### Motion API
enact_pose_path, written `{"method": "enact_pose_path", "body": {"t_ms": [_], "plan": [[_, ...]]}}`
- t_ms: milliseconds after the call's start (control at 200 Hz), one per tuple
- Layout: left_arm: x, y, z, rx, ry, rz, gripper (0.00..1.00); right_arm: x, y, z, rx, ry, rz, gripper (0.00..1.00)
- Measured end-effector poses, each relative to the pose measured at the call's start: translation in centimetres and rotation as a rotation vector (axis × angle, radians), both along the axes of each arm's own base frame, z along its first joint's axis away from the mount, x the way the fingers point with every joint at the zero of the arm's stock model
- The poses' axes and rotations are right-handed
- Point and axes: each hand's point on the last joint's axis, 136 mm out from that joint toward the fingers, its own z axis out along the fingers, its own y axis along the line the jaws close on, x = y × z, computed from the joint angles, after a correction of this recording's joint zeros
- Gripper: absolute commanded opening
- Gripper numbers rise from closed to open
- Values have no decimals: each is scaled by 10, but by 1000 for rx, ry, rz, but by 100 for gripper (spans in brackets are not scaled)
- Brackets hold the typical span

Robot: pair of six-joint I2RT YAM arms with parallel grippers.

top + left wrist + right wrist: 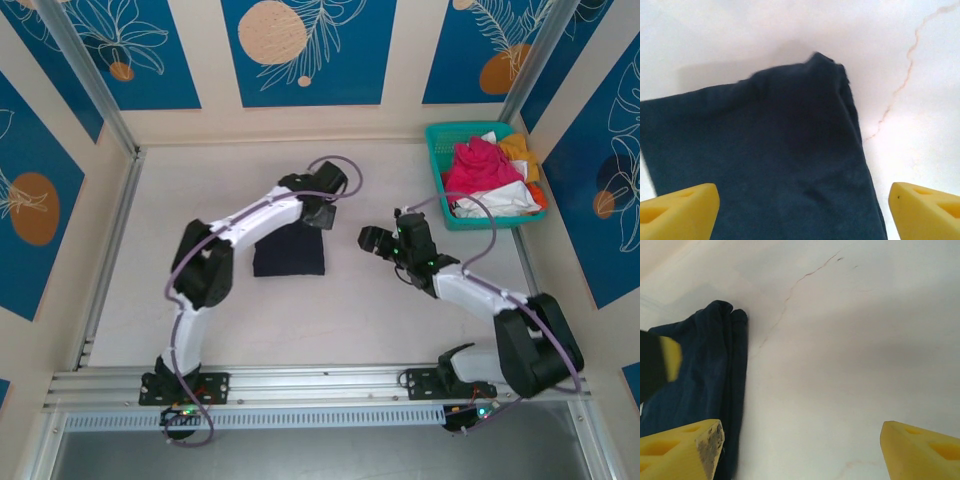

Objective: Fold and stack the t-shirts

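From my station I see the navy t-shirt (288, 255) lying folded into a small dark rectangle on the desk (150, 300), a little left of the middle and between the two arms. The left fingers (322, 214) hang over its far right corner. In the left wrist view they stand wide apart with nothing clamped between them. The cloth spreads flat below them, and its far corner is bunched into a slight peak. The tips do not touch the fabric.

The right fingers (370, 240) sit just right of the shirt, near the left arm's wrist. In the right wrist view they are also spread wide and empty, above bare desk. The shirt's layered right edge runs along the left side of that view, with one yellow tip of the other arm showing beside it. A thin brownish line wanders across the pale desk surface there.

The teal basket (437, 160) stands in the far right corner, well apart from the folded shirt. Heaped inside it are a magenta-pink t-shirt (480, 168) on top, a white t-shirt (497, 200) at the near side and an orange-yellow t-shirt (518, 150) at the far right, all crumpled together.
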Motion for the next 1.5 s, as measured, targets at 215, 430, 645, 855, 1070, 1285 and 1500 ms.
{"method": "enact_pose_path", "body": {"t_ms": [215,430,645,855,1070,1285,1500], "plan": [[-14,-8,-49,117,125,-30,61,-18,-18,5,-22,-35,-32,80],[-19,-1,-63,145,173,-34,42,-18,-17,-1,-42,-22,-11,79],[-30,31,-73,207,202,-102,41,-9,0,-5,-48,-1,38,79],[-26,113,-74,257,244,-59,42,1,21,-8,-47,10,88,79],[-8,205,-74,307,258,9,42,8,38,-9,-36,22,130,79],[0,275,-74,342,284,57,47,16,46,-2,-26,15,151,79],[5,332,-73,338,273,148,49,27,57,14,-20,-8,181,79]]}}
